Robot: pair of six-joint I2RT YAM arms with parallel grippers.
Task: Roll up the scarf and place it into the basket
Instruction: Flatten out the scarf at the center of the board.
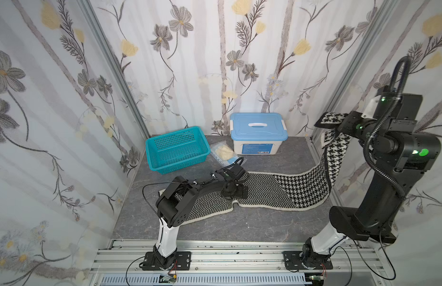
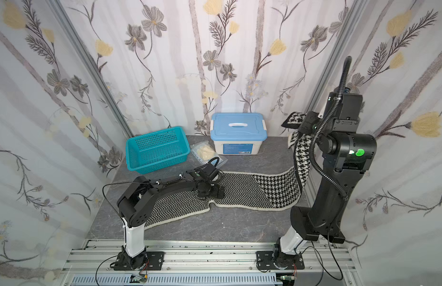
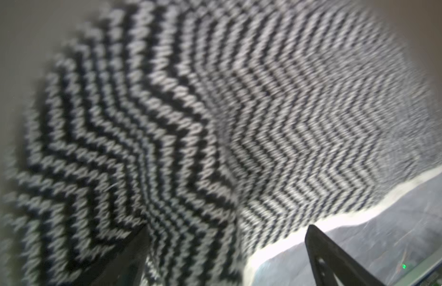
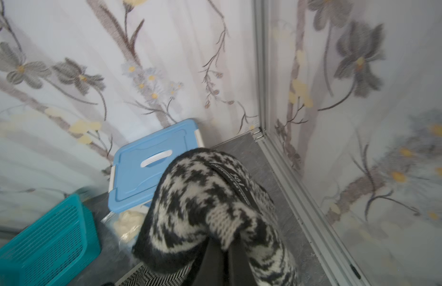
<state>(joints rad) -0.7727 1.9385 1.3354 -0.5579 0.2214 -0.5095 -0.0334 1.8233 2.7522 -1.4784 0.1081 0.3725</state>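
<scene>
In both top views the scarf [image 1: 277,188] [image 2: 252,190] lies flat and unrolled on the table [image 1: 239,222], in front of the basket [image 1: 176,140] [image 2: 155,141] and apart from it. Its far end from the basket climbs off the table to the right gripper [image 1: 338,125] [image 2: 303,125], which is clenched on the houndstooth part and holds it high in the air. The left gripper [image 1: 237,190] [image 2: 213,192] sits low on the zigzag part, in front of the basket, jaws spread and grasping nothing. The basket holds nothing. A box [image 1: 258,133] stands beside the basket against the back wall, with a bag [image 1: 224,151] between them.

In the left wrist view the zigzag scarf [image 3: 215,123] fills the picture, blurred, with a raised fold close to the camera. One dark finger [image 3: 334,260] shows beyond the cream edge, over bare table [image 3: 388,235], clear of the cloth.

In the right wrist view the houndstooth scarf [image 4: 210,210] drapes over the dark fingers [image 4: 215,262] and hides their tips. The basket [image 4: 46,242] lies far below, and the box [image 4: 150,168] stands beside it.
</scene>
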